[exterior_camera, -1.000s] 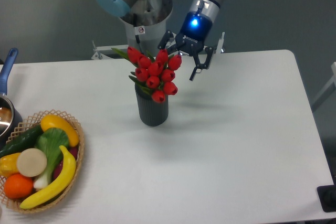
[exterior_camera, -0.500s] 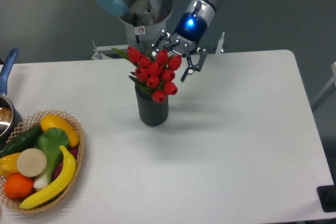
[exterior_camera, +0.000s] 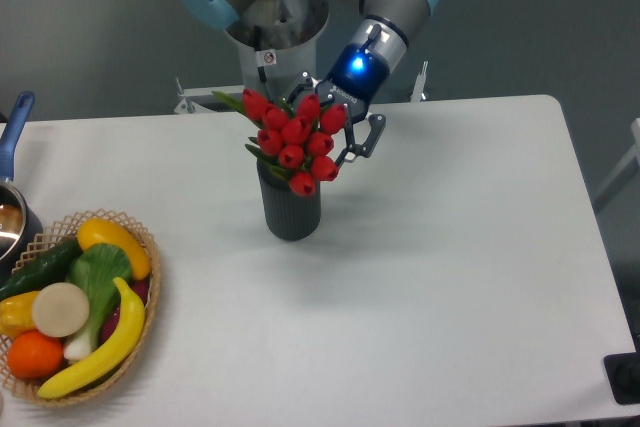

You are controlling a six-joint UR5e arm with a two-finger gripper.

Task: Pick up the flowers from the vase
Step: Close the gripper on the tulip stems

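The arm reaches down from the upper middle, wrist tilted left, blue light glowing. Its gripper (exterior_camera: 327, 119) hangs with jaws spread apart.

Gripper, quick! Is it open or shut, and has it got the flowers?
Gripper: open, fingers spread right beside the flowers, holding nothing; they sit in the vase.

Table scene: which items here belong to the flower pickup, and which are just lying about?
Part of the job:
- flowers, standing in the vase
- vase
- gripper, open, at the bunch's right side

Lying about:
- woven fruit basket with produce, front left
- pot with a blue handle, left edge
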